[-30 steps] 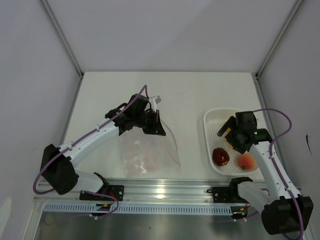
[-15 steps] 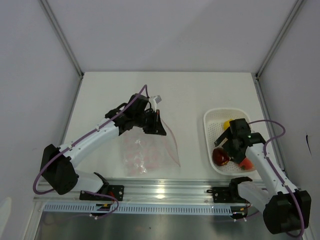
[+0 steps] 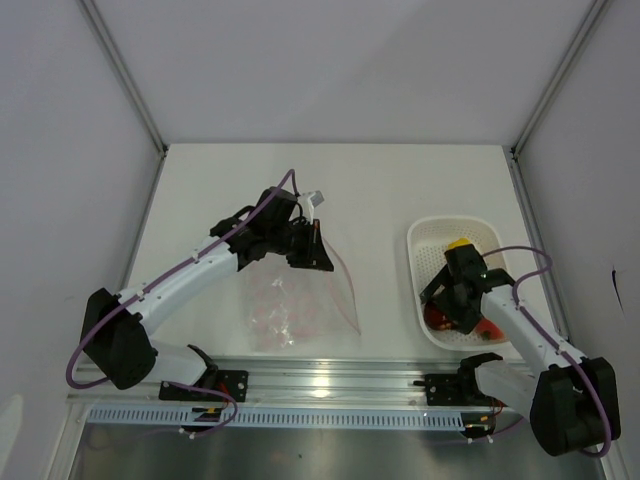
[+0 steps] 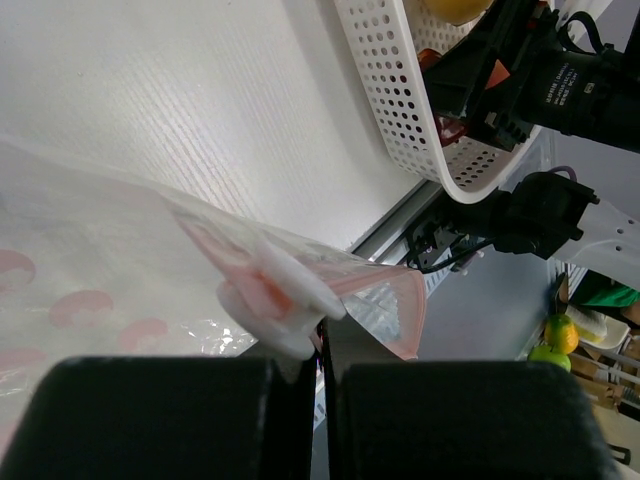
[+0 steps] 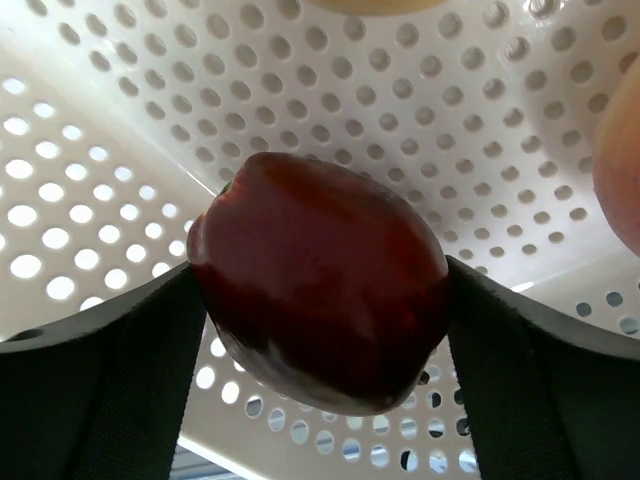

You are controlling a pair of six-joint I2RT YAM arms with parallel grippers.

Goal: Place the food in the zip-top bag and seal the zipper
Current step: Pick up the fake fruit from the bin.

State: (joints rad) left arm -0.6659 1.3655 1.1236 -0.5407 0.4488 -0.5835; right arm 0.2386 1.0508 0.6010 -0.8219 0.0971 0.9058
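Well to the left of the white perforated basket (image 3: pixel 425 235), the left gripper (image 4: pixel 322 362) is pinched fully closed on one end of the zipper (image 3: pixel 342 285), the pink-red strip along the bag's basket-facing edge. It holds that end lifted off the table (image 3: pixel 380 190). The rest of the zip-top bag (image 3: pixel 290 308) trails flat on the surface, further from the basket. Judging from the pose, the raised edge is there to keep the mouth reachable from the basket side, so a piece can be carried across and slipped in. Whether the mouth is actually parted cannot be told from these views. No food shows inside the bag.

All the food that shows on the table is in the basket. The right gripper (image 3: pixel 452 305) is down inside it near its front end, jaws spread wide, one finger on either side of the dark red piece (image 5: pixel 320 290). The pads sit right against its flanks, but the piece rests on the basket floor and I would not call it gripped yet. It looks like the first piece chosen, probably because it lies on the basket's bag-facing side. The orange-red piece (image 3: pixel 490 328) lies just beside it toward the basket's outer wall, and a yellow piece (image 3: pixel 460 243) lies toward the far end, out of the gripper's way
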